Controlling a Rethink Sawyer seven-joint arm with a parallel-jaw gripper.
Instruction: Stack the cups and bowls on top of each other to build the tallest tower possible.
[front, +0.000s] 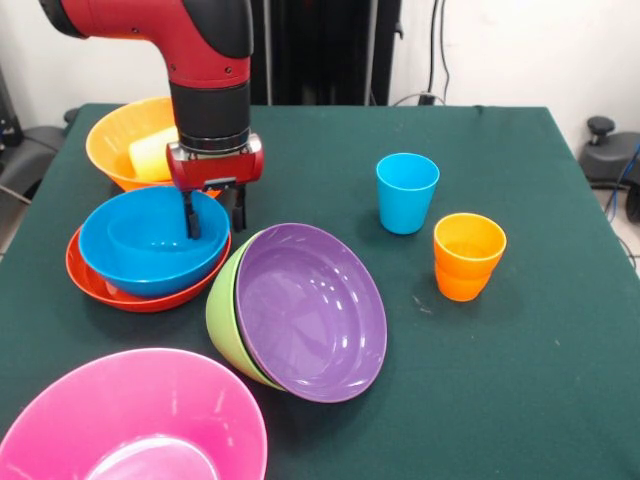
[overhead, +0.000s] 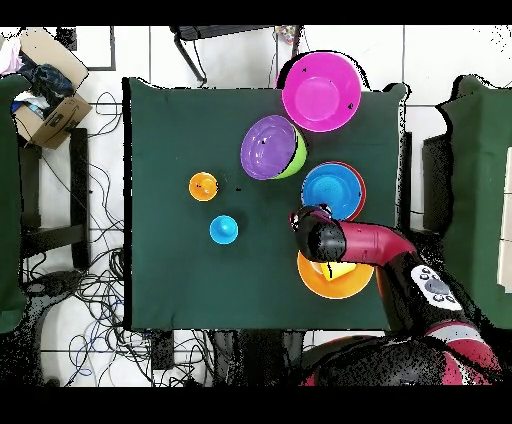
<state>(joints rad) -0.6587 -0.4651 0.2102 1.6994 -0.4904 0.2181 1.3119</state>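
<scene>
At the left of the front view a big pink bowl (front: 135, 420) sits at the near corner of the bench (front: 520, 390). Behind it a blue bowl (front: 150, 240) is nested in a red-orange bowl (front: 100, 285), and farther back an orange bowl (front: 125, 140) holds a yellow cup (front: 152, 152).

The gripper (front: 213, 215) hangs over the far rim of the blue bowl with its fingers (front: 191, 215) spread, one inside the bowl and the other outside, so they straddle the wall and grip nothing yet. The step in hand looks like taking that rim. To do it well, the fingers should drop a little deeper before closing, so the slick plastic does not slip out, and the lift should go straight up so the red-orange bowl underneath is not dragged along.

Just right of the pair, a purple bowl (front: 310, 310) lies tilted inside a green bowl (front: 225, 310). Well apart on the right stand a blue cup (front: 407, 192) and nested orange cups (front: 468, 256).

No tower is built yet; the bowls lie in separate pairs.
</scene>
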